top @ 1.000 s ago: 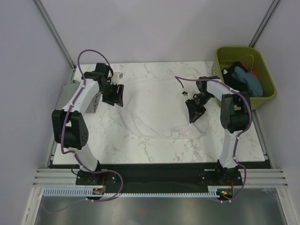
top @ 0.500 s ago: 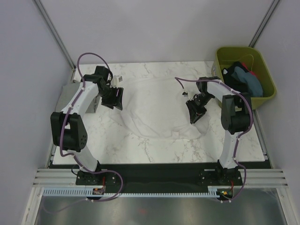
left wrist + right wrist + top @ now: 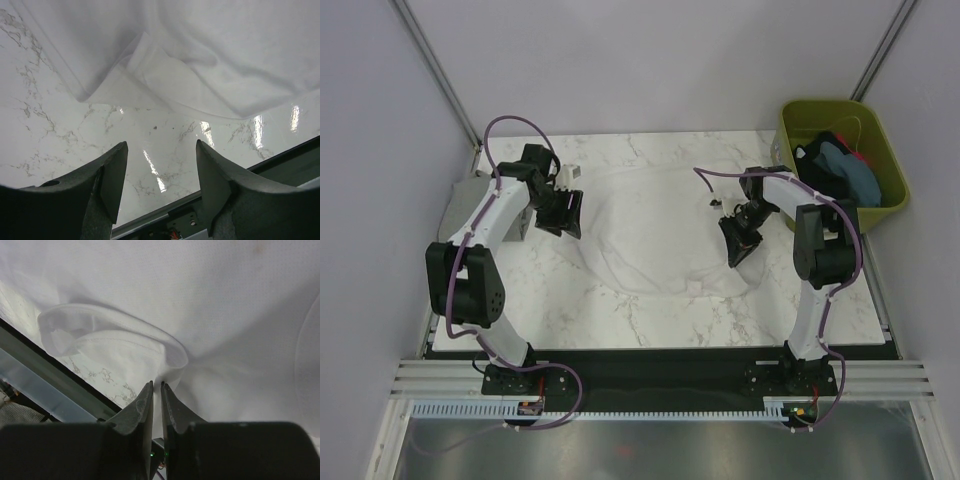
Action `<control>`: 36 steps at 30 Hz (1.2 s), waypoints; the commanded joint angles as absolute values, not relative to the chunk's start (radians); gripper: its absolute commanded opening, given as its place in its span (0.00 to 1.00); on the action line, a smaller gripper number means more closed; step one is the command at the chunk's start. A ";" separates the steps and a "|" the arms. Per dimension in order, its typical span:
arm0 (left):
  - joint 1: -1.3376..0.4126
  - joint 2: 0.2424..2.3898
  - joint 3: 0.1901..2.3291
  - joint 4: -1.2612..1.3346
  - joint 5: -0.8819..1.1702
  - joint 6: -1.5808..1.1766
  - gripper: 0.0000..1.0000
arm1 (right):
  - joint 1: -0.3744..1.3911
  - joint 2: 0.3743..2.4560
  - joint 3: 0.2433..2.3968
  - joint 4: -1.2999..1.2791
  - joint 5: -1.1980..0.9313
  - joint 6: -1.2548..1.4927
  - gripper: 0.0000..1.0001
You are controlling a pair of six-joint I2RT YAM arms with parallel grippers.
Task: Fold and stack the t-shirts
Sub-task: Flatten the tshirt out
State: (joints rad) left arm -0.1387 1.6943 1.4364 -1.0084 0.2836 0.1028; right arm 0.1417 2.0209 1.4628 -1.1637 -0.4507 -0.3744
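White cloth takes up the middle of the marble table (image 3: 520, 310): a large white t-shirt (image 3: 660, 230) lies spread and loosely rumpled, its near edge curving in soft folds toward the arms. The left wrist view shows its hem (image 3: 200, 50) lying in doubled layers on the glossy stone. The right wrist view shows a rolled, tube-like ridge of the same shirt (image 3: 225, 300) close to that arm's fingertips.

The right gripper (image 3: 740, 245) sits on the right part of the shirt, pointing down into it. In its own camera the right gripper (image 3: 155, 390) has its two fingers drawn almost together, with only a thin slit between them. A crease of the white cloth runs right into the tips, so it looks pinched there.

The left gripper (image 3: 563, 212) hovers just beside the shirt's left edge. From its wrist camera the left gripper (image 3: 160, 150) stands wide apart, with bare marble between the fingers and nothing held, and the shirt's hem lies just beyond the tips.

At the table's left edge a grey box stands partly under the left arm.

Off the far right corner stands an olive-green bin (image 3: 790, 125). It holds a blue-teal t-shirt (image 3: 855, 172) and a dark t-shirt (image 3: 815, 155), bundled together
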 commanded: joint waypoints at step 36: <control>-0.097 2.008 1.532 -1.011 0.442 0.081 0.33 | 0.155 1.851 1.459 -1.152 -0.465 -0.380 0.00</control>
State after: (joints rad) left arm -0.0975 1.9923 1.5265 -1.0126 0.4011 0.0971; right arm 0.1516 1.8900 1.4593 -1.1591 -0.4671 -0.3710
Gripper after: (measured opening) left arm 0.334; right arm 0.009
